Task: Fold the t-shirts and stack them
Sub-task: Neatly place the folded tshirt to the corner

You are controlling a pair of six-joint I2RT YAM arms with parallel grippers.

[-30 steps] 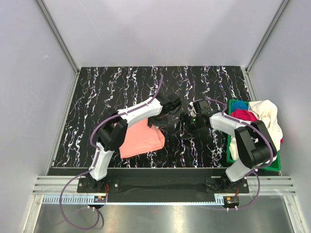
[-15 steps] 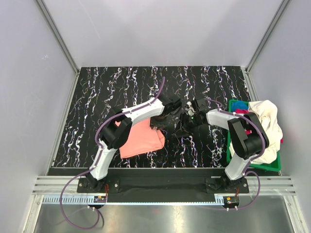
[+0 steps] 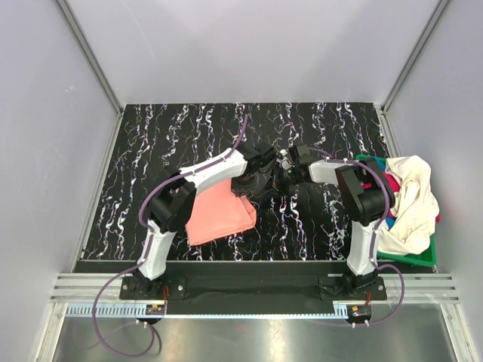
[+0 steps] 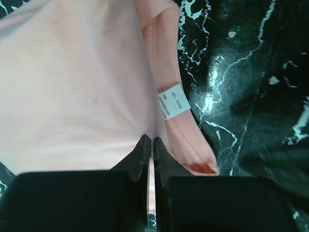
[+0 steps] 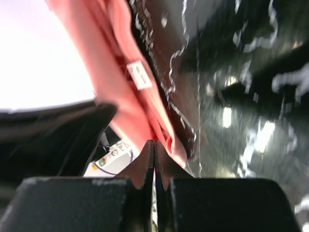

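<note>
The salmon-pink t-shirt [image 3: 219, 215] lies folded on the black marbled table, left of centre. Its far right corner is bunched up between the two arms. My left gripper [image 3: 253, 181] is shut on the pink cloth [image 4: 87, 96], just beside the hem with the small white label [image 4: 173, 101]. My right gripper [image 3: 278, 175] faces it from the right and is shut on a fold of the same shirt [image 5: 120, 72], below its label [image 5: 139, 75]. More t-shirts are heaped at the right: a cream-white one [image 3: 413, 194], a magenta one [image 3: 393, 182] and a bit of blue [image 3: 388, 225].
The green plastic basket [image 3: 413, 259] holding the heap stands at the table's right edge, close behind the right arm's elbow [image 3: 362, 192]. Grey walls enclose the table on three sides. Black marbled tabletop [image 3: 189, 136] shows at the back and left.
Both grippers have shut on the pink shirt's far right corner. The right arm has swung left and further back, and the two wrists have drawn closer together.
</note>
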